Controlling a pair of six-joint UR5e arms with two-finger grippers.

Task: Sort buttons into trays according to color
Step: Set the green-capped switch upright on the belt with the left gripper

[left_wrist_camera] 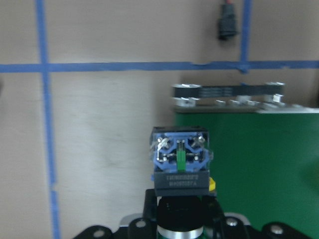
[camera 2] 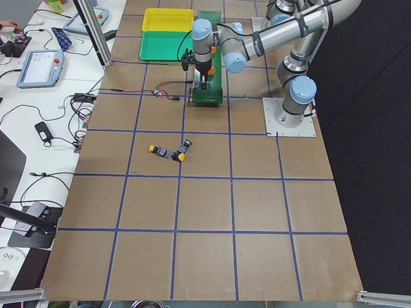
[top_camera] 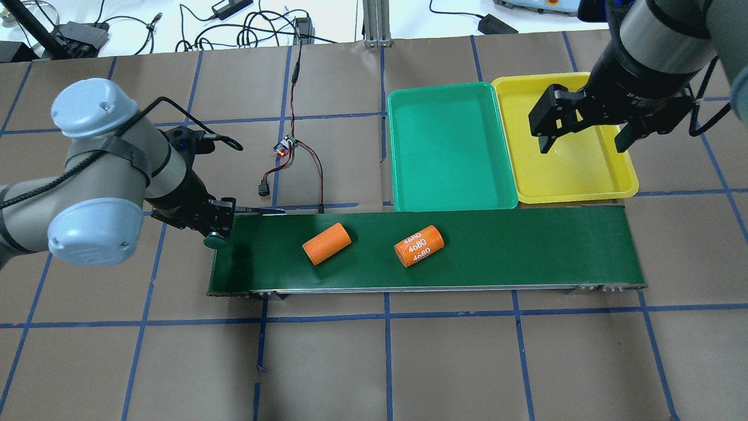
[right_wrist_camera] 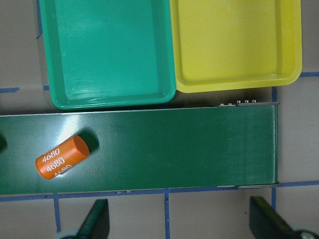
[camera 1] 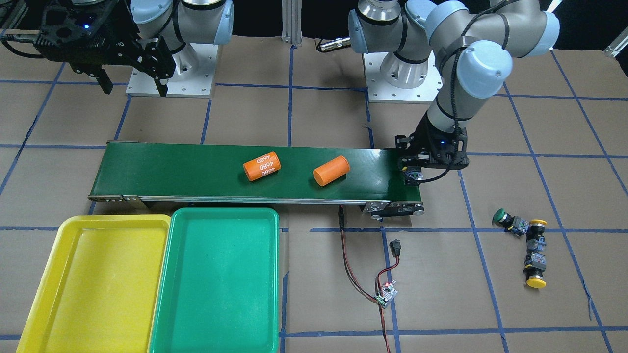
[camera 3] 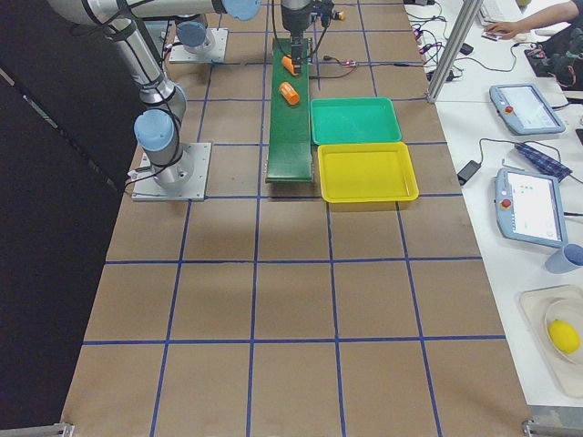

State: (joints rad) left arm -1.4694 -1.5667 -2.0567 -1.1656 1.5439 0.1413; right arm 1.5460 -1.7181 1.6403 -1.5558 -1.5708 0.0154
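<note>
Noted at end of belt (top_camera: 497,245), partly past its edge: green button (left_wrist_camera: 180,159) pinched in left claw (top_camera: 218,231); right claw (top_camera: 583,140) gaping, empty, near trays (top_camera: 450,152). Advise moving fully over belt, lowering to contact, then releasing gently to prevent rolling off.

Yellow tray (camera 1: 100,274), green tray (camera 1: 218,279)

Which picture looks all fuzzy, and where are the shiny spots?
Left wrist view: fuzzy all over, even the button right in front of the camera. Right wrist view: sharp, but pale glare smears across the green tray and the left part of the conveyor belt.
</note>
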